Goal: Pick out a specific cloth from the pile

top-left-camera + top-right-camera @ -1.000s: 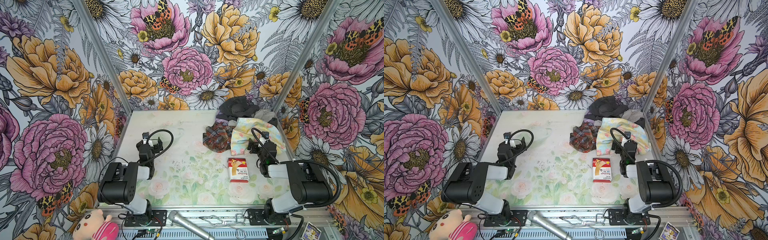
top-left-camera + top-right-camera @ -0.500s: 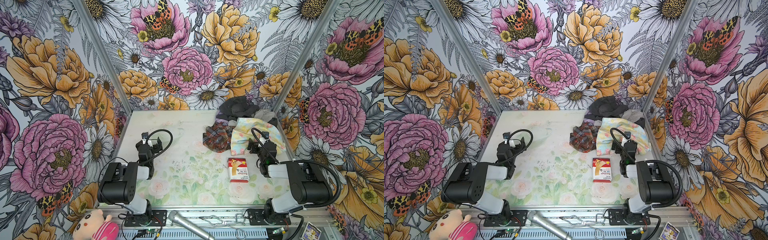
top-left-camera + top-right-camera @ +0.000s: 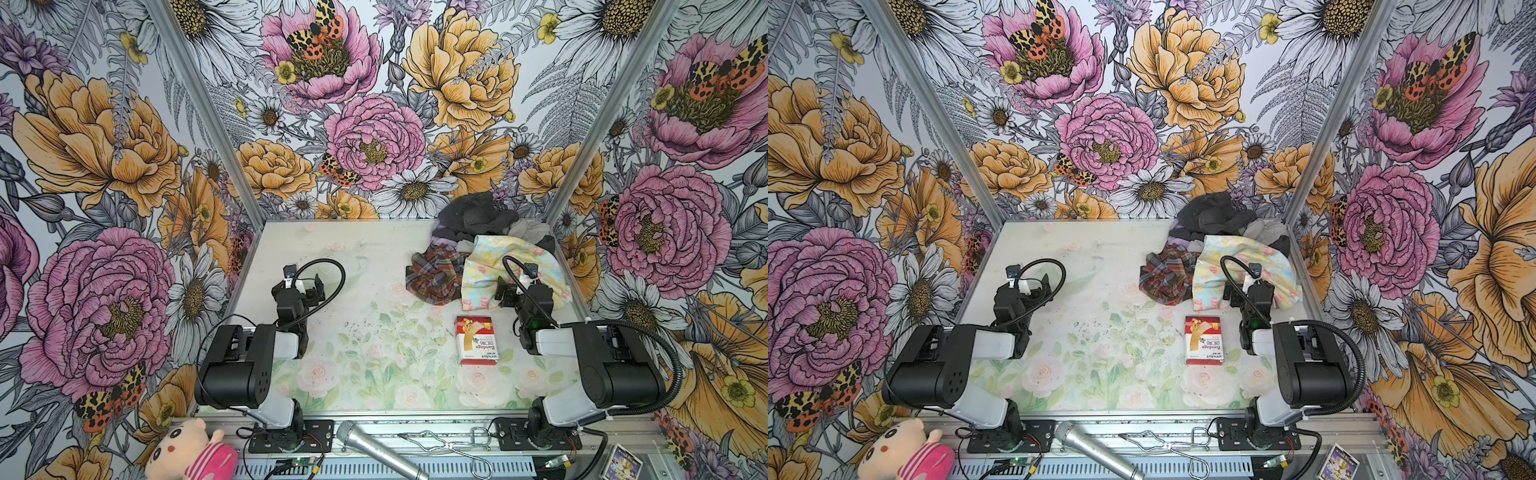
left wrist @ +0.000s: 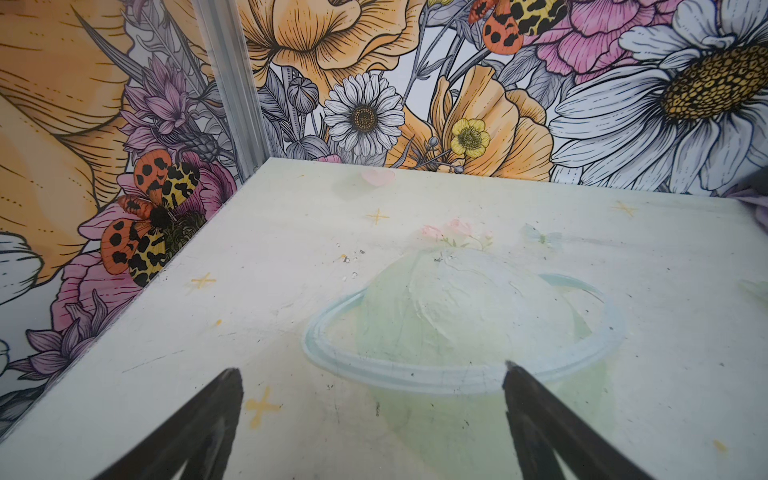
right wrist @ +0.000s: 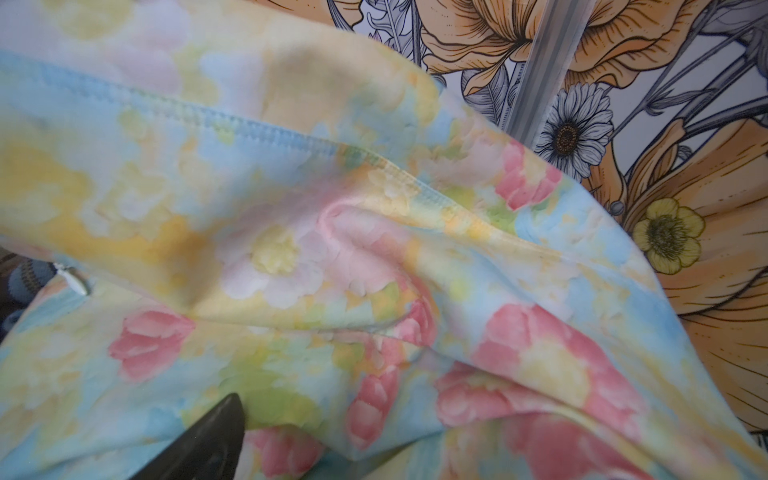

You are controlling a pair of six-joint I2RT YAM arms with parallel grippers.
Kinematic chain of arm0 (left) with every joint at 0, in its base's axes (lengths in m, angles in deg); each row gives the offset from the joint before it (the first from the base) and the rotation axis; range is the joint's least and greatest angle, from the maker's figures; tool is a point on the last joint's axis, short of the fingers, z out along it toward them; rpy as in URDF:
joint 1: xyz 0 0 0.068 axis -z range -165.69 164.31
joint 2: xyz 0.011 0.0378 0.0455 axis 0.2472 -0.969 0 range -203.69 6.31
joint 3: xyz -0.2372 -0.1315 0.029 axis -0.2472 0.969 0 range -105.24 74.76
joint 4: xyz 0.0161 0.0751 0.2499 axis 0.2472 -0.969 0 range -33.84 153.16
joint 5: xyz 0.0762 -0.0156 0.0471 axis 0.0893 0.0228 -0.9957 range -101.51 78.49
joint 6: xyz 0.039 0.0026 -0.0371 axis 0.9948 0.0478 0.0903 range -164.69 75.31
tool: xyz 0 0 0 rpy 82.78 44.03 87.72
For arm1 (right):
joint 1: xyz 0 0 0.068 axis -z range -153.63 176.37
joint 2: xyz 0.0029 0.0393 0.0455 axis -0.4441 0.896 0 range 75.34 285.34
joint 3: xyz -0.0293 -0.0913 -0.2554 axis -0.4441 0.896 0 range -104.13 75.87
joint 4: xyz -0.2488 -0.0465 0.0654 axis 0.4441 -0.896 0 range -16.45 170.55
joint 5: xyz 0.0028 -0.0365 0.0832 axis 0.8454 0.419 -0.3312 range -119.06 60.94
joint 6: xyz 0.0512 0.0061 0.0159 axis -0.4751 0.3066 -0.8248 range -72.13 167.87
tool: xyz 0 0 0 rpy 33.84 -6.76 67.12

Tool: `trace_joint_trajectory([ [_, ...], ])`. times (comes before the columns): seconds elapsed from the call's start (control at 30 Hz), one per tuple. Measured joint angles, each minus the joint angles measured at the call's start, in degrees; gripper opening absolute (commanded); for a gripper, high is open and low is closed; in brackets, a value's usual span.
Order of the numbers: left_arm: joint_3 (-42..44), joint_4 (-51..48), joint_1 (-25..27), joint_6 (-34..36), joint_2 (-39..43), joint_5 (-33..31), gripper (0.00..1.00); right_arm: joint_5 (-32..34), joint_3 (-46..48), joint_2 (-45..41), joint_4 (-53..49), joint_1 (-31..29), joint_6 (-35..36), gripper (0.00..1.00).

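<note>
The plaid cloth (image 3: 434, 278) (image 3: 1165, 276) lies crumpled at the front left of the pile (image 3: 473, 216) (image 3: 1212, 214), which sits in the back right corner with dark grey and light grey fabrics. A pale yellow floral cloth (image 3: 513, 259) (image 3: 1241, 259) drapes over the pile's right side. My right gripper (image 3: 509, 291) (image 3: 1239, 291) is open at the floral cloth's near edge. In the right wrist view this cloth (image 5: 374, 249) fills the picture; one finger (image 5: 208, 440) shows and the other is hidden under a fold. My left gripper (image 3: 305, 286) (image 3: 1034, 286) (image 4: 371, 369) stands open and empty over bare table, far from the pile.
A red bandage box (image 3: 476, 340) (image 3: 1203, 340) lies flat on the table in front of the pile. Flowered walls close in the table (image 3: 353, 257) on three sides. On the front rail lie a microphone (image 3: 378, 451), wire tongs (image 3: 444, 444) and a plush toy (image 3: 191, 453).
</note>
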Motion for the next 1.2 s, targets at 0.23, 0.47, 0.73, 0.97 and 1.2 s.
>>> trace_joint_trajectory([
  [0.23,0.00,0.28,1.95,0.39,0.00,-2.03,0.99,0.90,5.33,-0.13,7.74,0.00,-0.20,0.99],
  [0.47,-2.34,-7.91,5.01,1.57,5.20,-8.11,0.99,4.57,12.17,-2.91,15.61,0.00,-1.20,0.99],
  [0.73,-14.97,-25.57,9.55,0.66,12.66,-11.04,0.99,9.40,12.90,-15.15,12.50,-0.07,-3.26,0.99],
  [0.97,-25.40,-44.22,12.85,-5.09,14.82,-8.87,0.99,13.35,9.44,-29.79,-8.11,-0.96,-9.25,0.99],
  [1.2,-28.65,-53.05,16.59,-11.06,16.98,-3.50,0.99,19.39,0.42,-38.64,-32.11,-1.20,-16.92,1.00],
])
